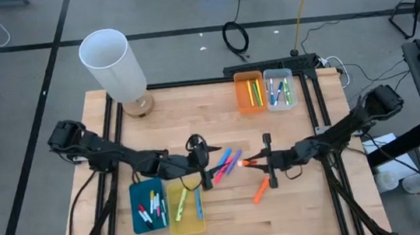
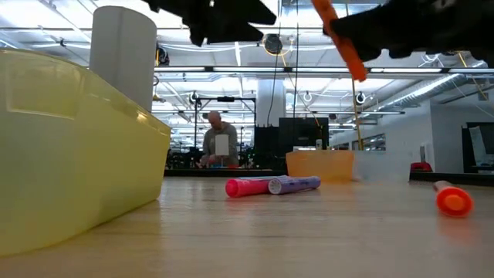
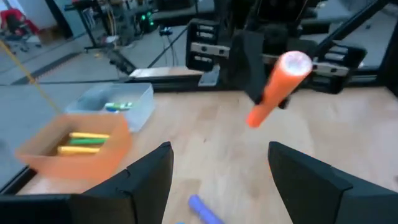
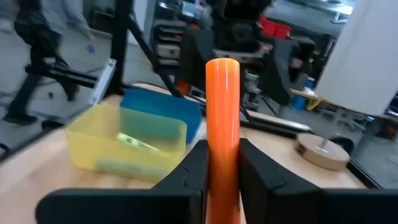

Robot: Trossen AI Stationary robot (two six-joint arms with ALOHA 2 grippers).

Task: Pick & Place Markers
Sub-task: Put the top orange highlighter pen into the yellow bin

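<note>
High: right gripper (image 1: pixel 266 159) clamps an orange marker (image 1: pixel 250 158) mid-table; left gripper (image 1: pixel 202 167) open, empty, beside pink marker (image 1: pixel 222 170) and purple marker (image 1: pixel 234 160).
Low: orange marker lifted off the table (image 2: pixel 309 239).
Right wrist: fingers (image 4: pixel 194 163) pinch it.
</note>
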